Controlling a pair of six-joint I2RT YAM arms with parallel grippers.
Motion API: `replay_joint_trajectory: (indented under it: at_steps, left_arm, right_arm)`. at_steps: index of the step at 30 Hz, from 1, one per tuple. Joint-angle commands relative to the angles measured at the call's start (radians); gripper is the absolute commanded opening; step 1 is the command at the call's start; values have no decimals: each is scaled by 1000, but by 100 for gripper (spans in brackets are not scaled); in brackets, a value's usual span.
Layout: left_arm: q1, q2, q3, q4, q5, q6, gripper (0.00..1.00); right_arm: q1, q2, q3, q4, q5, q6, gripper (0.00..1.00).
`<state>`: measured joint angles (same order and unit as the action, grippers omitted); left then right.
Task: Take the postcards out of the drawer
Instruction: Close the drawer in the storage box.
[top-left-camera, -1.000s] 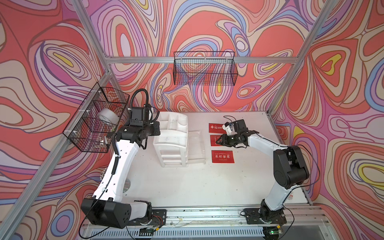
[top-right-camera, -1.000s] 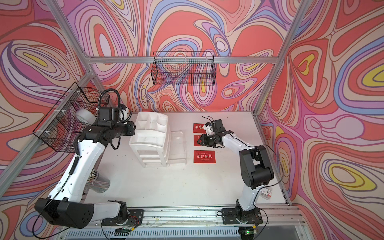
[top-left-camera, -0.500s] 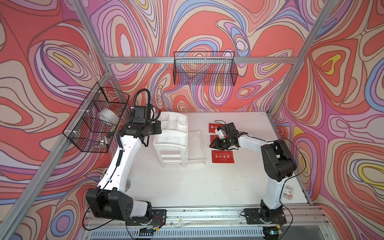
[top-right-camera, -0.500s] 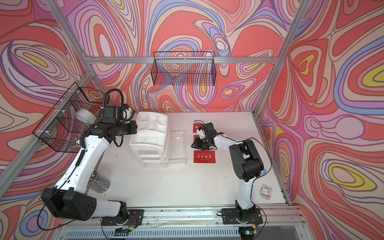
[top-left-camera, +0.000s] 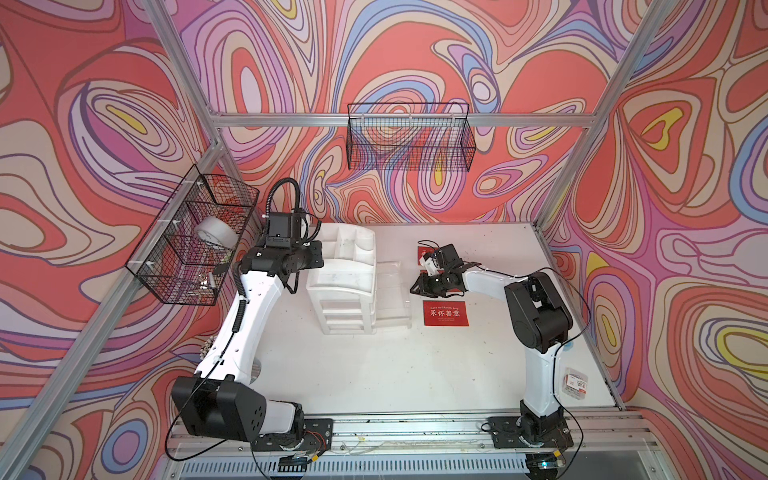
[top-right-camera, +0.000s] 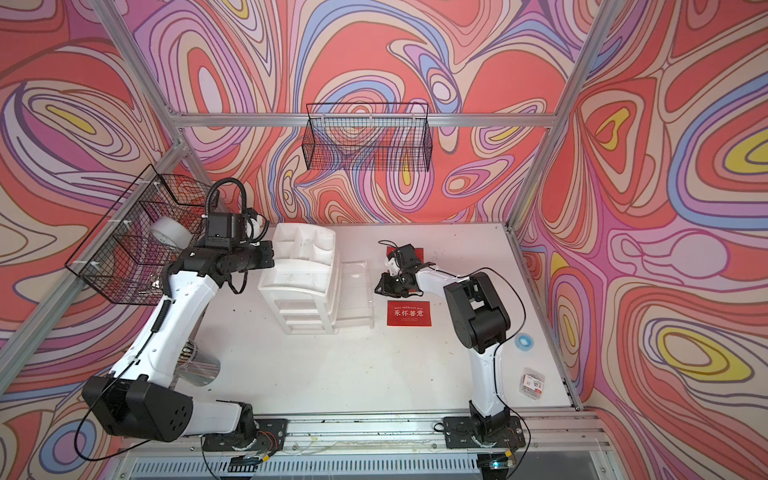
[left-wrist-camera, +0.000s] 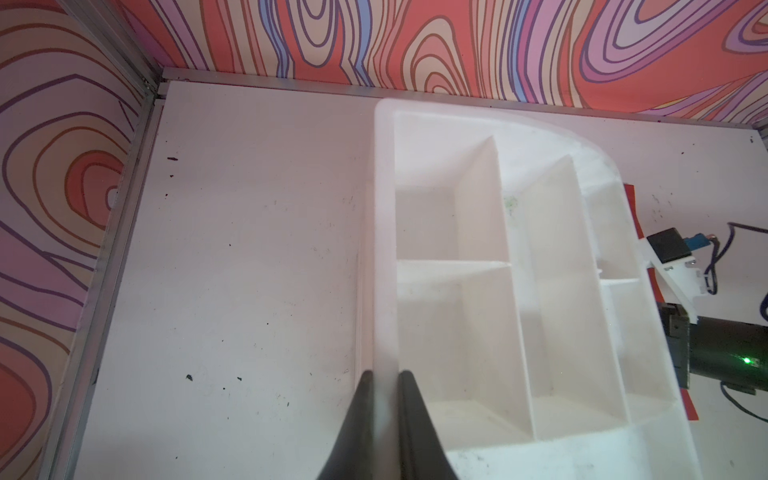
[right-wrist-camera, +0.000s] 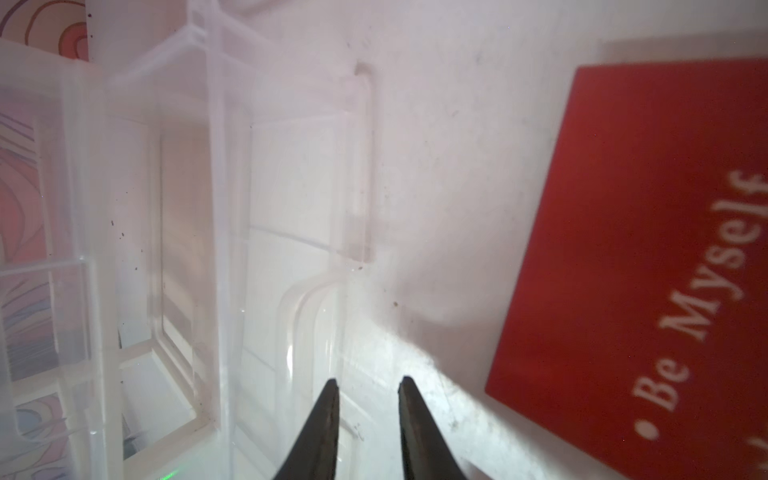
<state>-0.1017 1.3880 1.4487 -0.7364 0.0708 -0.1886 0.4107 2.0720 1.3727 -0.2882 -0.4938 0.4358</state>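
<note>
Postcards (top-left-camera: 445, 313) flat, near one's long axis left-right, left pincer (left-wrist-camera: 385, 376) clamping organizer (left-wrist-camera: 482, 216)

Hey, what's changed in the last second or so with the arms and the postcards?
The right end effector swung off the postcards toward the pulled-out drawer, narrowing but open. The left end effector closed on the organizer rim. Postcards, drawer and organizer stayed put.

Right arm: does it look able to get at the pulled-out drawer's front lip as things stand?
Probably yes. The right hand is open right at the drawer front lip, with nothing between them. The nearest postcard lies flat off to the side, clear of the path.
</note>
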Motion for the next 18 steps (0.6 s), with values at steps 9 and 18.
replay_joint_trajectory:
  at_steps: [9, 18]
  left_arm:
    - [7, -20, -51, 17, 61, -50, 11]
    - [7, -16, -75, 48, 101, -80, 10]
  right_arm:
    - [53, 62, 81, 27, -24, 25, 26]
    - [81, 63, 96, 52, -49, 49, 26]
